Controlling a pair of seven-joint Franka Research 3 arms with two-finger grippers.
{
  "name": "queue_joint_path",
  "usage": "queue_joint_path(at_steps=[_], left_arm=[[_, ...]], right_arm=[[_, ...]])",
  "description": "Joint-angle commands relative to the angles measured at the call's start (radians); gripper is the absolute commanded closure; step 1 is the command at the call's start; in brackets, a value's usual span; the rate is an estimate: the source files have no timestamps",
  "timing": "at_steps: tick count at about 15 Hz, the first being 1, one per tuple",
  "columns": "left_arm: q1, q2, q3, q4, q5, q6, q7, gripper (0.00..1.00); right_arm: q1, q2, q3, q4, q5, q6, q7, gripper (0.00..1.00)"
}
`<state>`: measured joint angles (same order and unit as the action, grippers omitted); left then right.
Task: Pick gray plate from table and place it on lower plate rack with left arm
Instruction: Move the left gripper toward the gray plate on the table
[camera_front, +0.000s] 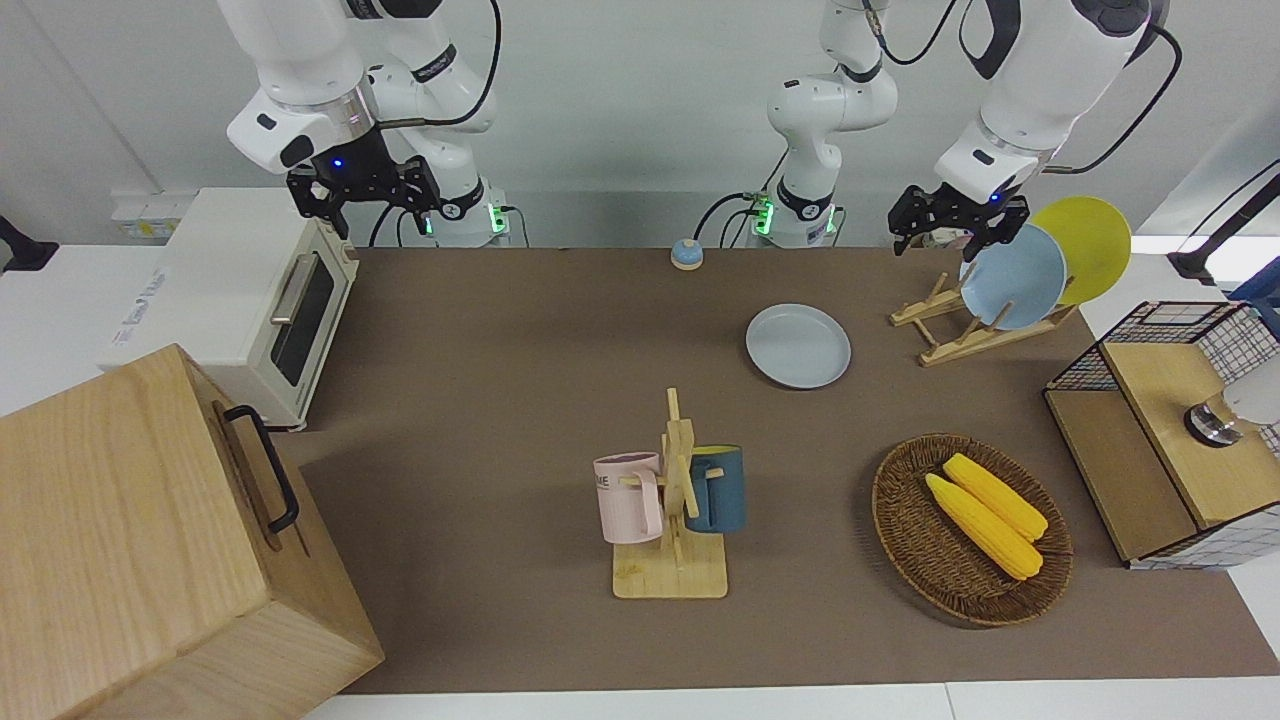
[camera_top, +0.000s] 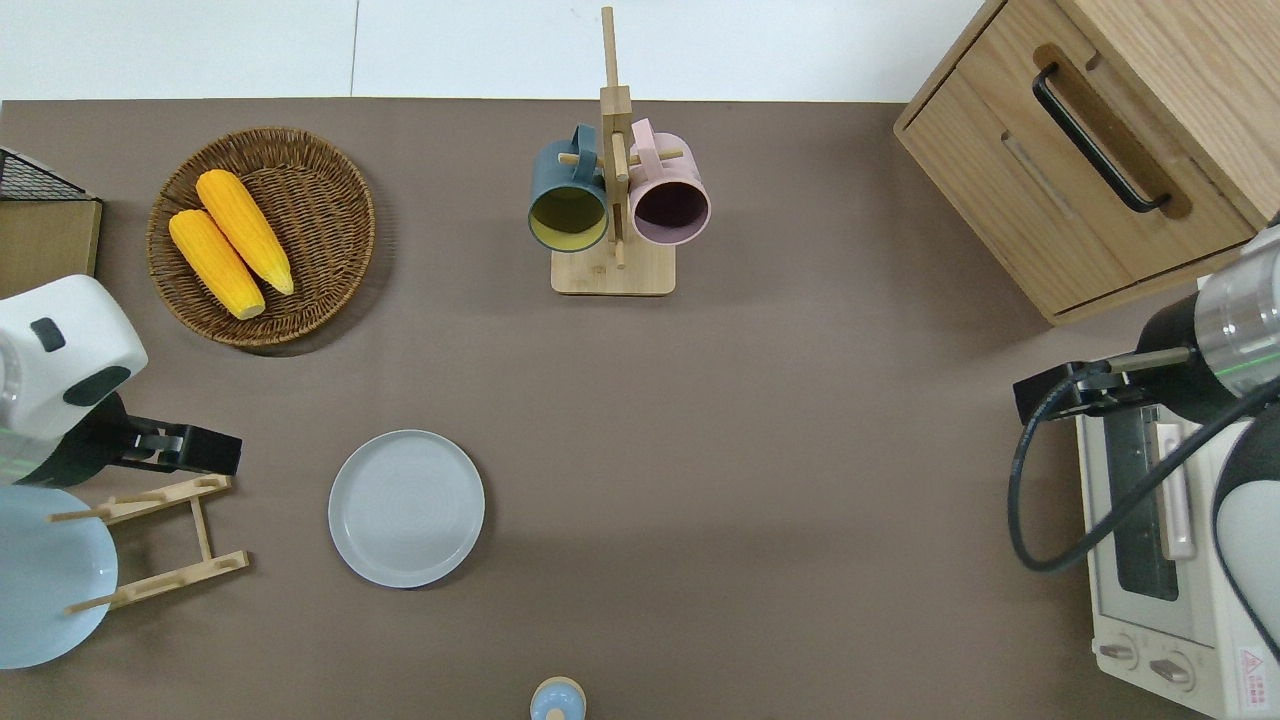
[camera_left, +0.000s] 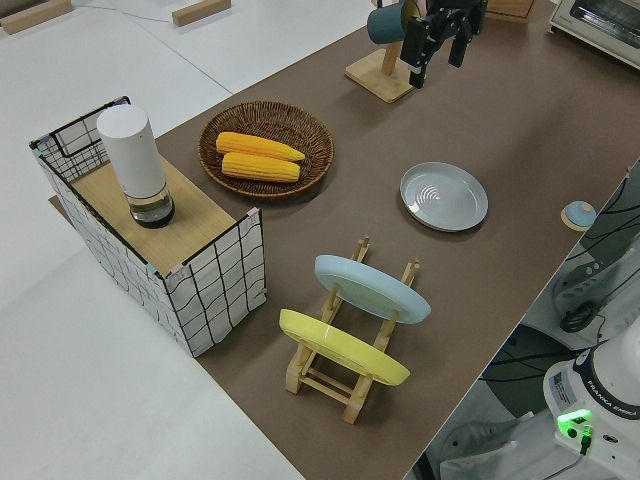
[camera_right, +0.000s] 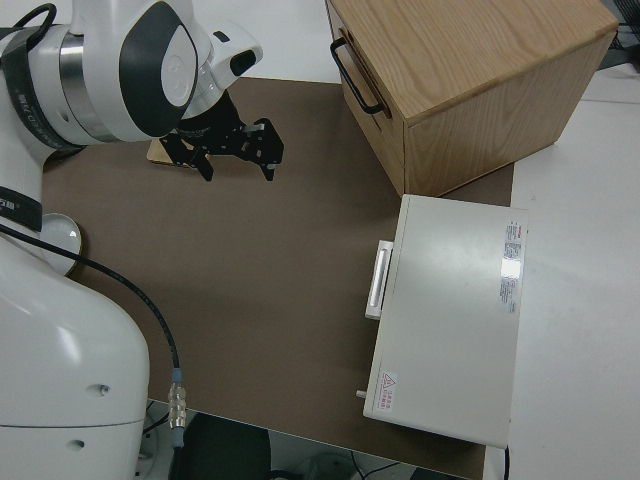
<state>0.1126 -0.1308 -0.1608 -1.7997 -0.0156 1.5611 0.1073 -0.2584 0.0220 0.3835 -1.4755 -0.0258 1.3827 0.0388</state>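
Observation:
The gray plate (camera_front: 798, 345) (camera_top: 406, 508) (camera_left: 444, 196) lies flat on the brown table mat, beside the low end of the wooden plate rack (camera_front: 938, 345) (camera_top: 196, 520). The rack's upper slots hold a light blue plate (camera_front: 1012, 277) and a yellow plate (camera_front: 1088, 245); its lower slots show bare pegs. My left gripper (camera_front: 955, 228) (camera_top: 200, 452) hangs open in the air over the rack's low end, holding nothing and apart from the gray plate. The right gripper (camera_front: 365, 195) (camera_right: 235, 150) is parked, open and empty.
A wicker basket (camera_front: 890, 500) with two corn cobs and a mug stand (camera_front: 672, 500) with two mugs sit farther from the robots. A wire crate (camera_front: 1170, 440) stands at the left arm's end. A toaster oven (camera_front: 250, 300) and wooden cabinet (camera_front: 130, 540) stand at the right arm's end. A small bell (camera_front: 686, 254) sits near the bases.

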Motion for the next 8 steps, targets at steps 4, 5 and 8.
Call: queue_joint_path(at_steps=[4, 5, 8], left_arm=[[0.005, -0.187, 0.01, -0.341, -0.024, 0.232, -0.009, 0.01], [0.005, -0.191, 0.01, -0.372, -0.03, 0.266, -0.009, 0.01], [0.004, -0.207, 0.01, -0.484, -0.044, 0.384, -0.009, 0.01]], right_arm=[[-0.024, -0.002, 0.022, 0.007, -0.006, -0.013, 0.012, 0.017], [-0.024, -0.002, 0.022, 0.007, -0.006, -0.011, 0.012, 0.017], [-0.024, -0.002, 0.022, 0.007, -0.006, -0.013, 0.012, 0.017]])
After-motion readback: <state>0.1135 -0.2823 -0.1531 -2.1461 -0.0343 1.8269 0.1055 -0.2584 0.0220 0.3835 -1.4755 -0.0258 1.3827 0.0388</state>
